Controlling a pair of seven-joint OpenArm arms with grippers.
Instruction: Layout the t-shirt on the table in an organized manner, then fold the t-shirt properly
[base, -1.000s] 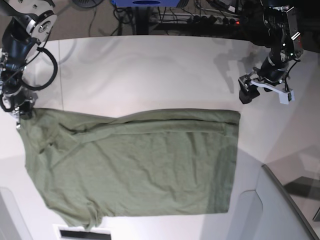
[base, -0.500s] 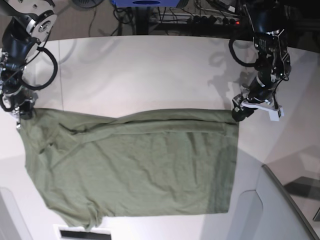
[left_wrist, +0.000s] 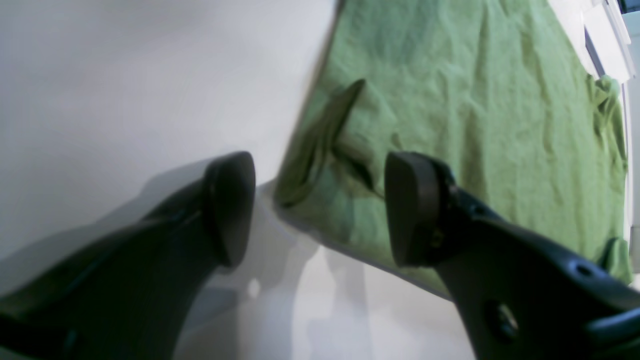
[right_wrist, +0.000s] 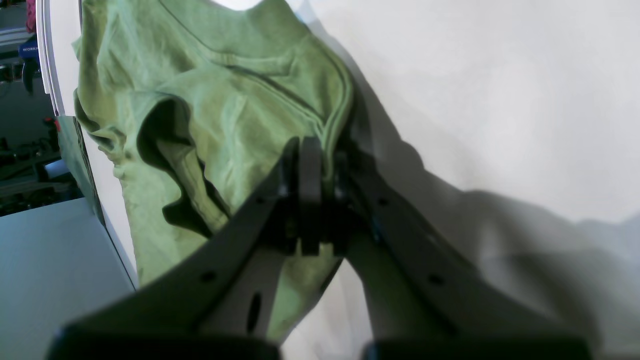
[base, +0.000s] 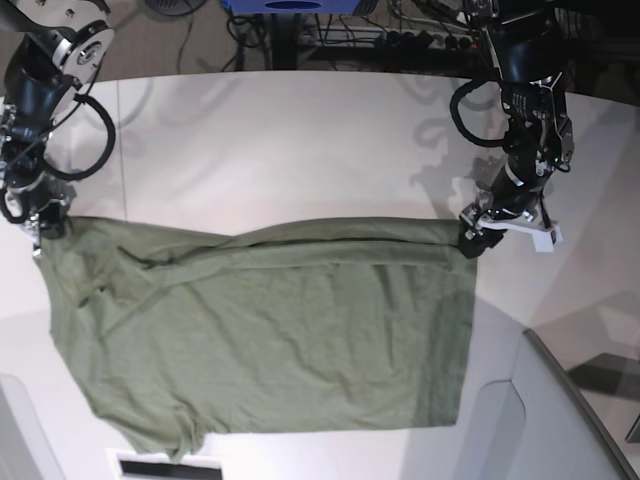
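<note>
The t-shirt lies spread over the near half of the table, partly folded, its far edge a fold line running left to right. My right gripper is pressed together, pinching the shirt's far corner by the table's left edge, and my left gripper stands spread at the other far corner, one finger over cloth and one over bare table. I think I must lower the left one until both layers sit between the fingers, then close; only the grey panel at the near right corner stands close.
</note>
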